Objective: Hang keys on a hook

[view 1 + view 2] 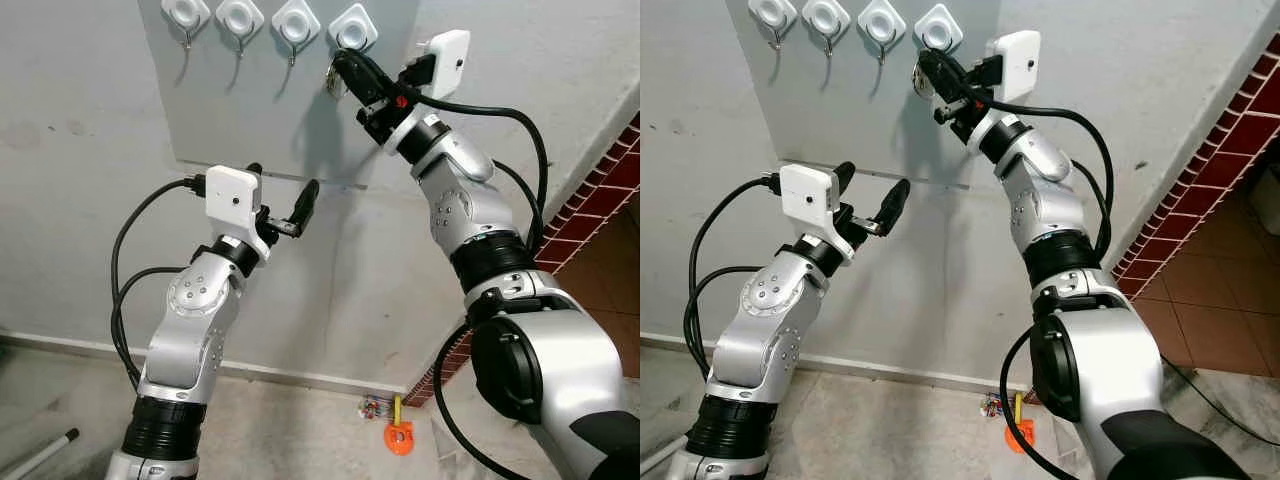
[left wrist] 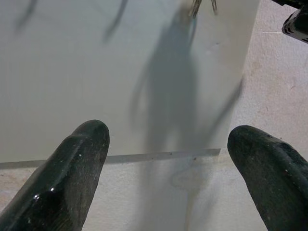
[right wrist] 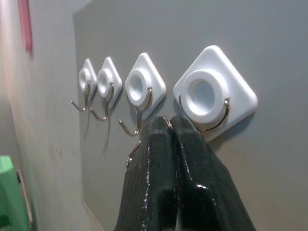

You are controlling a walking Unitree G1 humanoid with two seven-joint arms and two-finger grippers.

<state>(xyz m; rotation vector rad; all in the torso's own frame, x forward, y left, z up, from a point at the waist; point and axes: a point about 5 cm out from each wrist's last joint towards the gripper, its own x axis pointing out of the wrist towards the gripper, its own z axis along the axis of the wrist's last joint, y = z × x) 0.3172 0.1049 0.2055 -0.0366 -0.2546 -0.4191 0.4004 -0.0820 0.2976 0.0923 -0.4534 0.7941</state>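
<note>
Four white diamond-shaped hooks are fixed in a row along the top of a grey wall panel [image 1: 250, 110]. My right gripper [image 1: 345, 62] is raised to the rightmost hook [image 3: 215, 91], its tips just below and beside the metal prong. Its fingers [image 3: 185, 159] are pressed together on the keys [image 1: 334, 78], of which a bit of metal ring shows beside the fingertips. The keys hang against the panel under that hook. My left gripper [image 1: 283, 182] is open with nothing in it. It is held lower, at the panel's bottom edge and pointing towards the wall.
A red brick wall [image 1: 600, 200] meets the plaster wall on the right. On the floor by the skirting lie an orange object [image 1: 400, 438] and some small clutter. A white rod [image 1: 40, 455] lies at the lower left.
</note>
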